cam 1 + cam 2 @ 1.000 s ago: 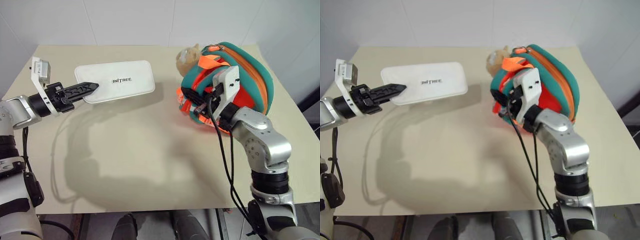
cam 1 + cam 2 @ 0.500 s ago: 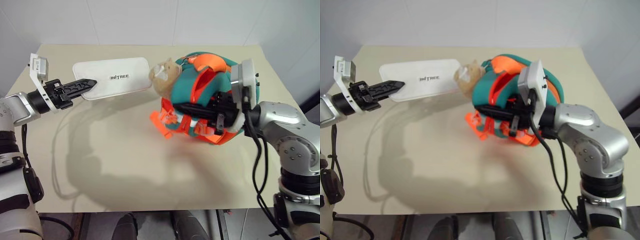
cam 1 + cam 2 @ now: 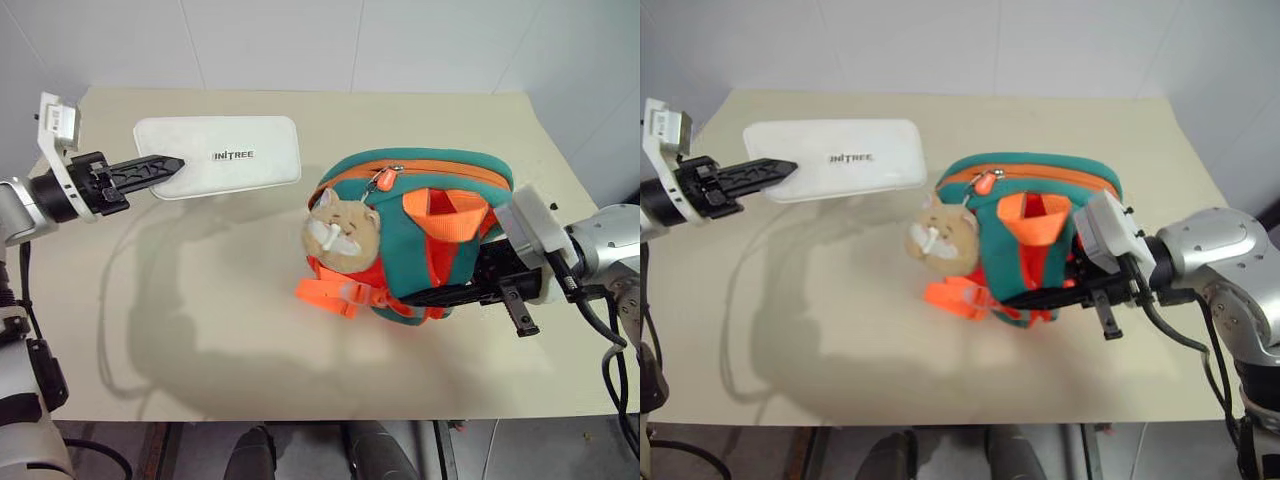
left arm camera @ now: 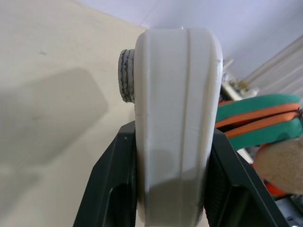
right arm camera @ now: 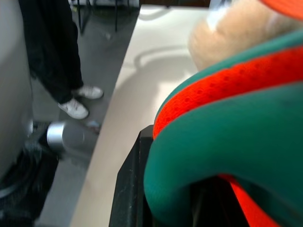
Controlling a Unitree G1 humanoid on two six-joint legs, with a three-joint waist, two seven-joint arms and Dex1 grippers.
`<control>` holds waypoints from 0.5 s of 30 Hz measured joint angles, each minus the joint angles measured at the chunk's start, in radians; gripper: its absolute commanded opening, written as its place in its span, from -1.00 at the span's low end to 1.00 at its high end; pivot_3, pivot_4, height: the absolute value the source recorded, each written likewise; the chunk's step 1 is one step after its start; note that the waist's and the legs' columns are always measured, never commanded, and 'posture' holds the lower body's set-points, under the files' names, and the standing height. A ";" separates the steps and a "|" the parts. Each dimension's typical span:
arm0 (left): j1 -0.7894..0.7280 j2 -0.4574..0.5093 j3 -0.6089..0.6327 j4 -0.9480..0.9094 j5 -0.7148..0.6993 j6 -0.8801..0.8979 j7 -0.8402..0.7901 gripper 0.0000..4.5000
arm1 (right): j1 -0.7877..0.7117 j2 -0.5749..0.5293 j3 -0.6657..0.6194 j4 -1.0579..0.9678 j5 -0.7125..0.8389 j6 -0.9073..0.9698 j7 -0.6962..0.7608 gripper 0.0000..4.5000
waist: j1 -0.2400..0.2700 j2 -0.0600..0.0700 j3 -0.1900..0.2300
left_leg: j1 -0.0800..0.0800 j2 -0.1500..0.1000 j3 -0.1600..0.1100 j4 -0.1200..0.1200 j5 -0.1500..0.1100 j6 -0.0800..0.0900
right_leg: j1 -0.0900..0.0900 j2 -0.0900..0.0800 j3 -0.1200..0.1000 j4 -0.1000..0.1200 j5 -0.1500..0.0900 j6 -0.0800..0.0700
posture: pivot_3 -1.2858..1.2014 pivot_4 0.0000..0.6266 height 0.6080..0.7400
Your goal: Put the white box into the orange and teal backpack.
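1. In the left eye view, we see the left gripper holding the white box by one short end, above the far left part of the table. The box sticks out level and does not sag, so we judge it stiff and quite light.
2. In the right eye view, the orange and teal backpack hangs near the middle of the table from the right gripper, whose jaws are closed on one of its thick teal straps. The bag folds around the grip, so we judge it soft and floppy. Its zipper looks closed along the top; we cannot tell for sure.
3. In the left wrist view, both black fingers press the flat faces of the box. The shell looks smooth, maybe slippery, so a grip across the flat faces seems good.
4. In the right wrist view, a thick teal strap sits between the fingers. A person's legs stand beside the table.
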 measured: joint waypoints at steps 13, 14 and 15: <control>0.215 -0.084 0.274 -0.275 -0.121 -0.246 -0.053 -0.41 | -0.062 0.041 0.064 0.232 -0.150 -0.216 0.088 -0.99 | 0.002 0.000 0.000 | 0.001 0.000 -0.001 0.004 0.000 0.000 | 0.003 -0.001 0.000 0.002 0.000 0.000 | 0.03 -0.52 1.00; 0.232 -0.082 0.281 -0.295 -0.128 -0.254 -0.062 -0.41 | -0.064 0.045 0.068 0.238 -0.152 -0.218 0.088 -0.99 | 0.001 0.000 0.000 | 0.001 0.000 -0.001 0.004 0.000 0.000 | 0.003 -0.001 0.000 0.002 0.000 0.000 | 0.03 -0.52 1.00; 0.250 -0.080 0.286 -0.315 -0.134 -0.258 -0.073 -0.41 | -0.066 0.049 0.071 0.247 -0.157 -0.220 0.089 -0.99 | 0.000 0.000 0.000 | 0.002 0.000 -0.001 0.004 0.000 0.000 | 0.003 -0.001 0.000 0.002 0.000 0.000 | 0.03 -0.52 1.00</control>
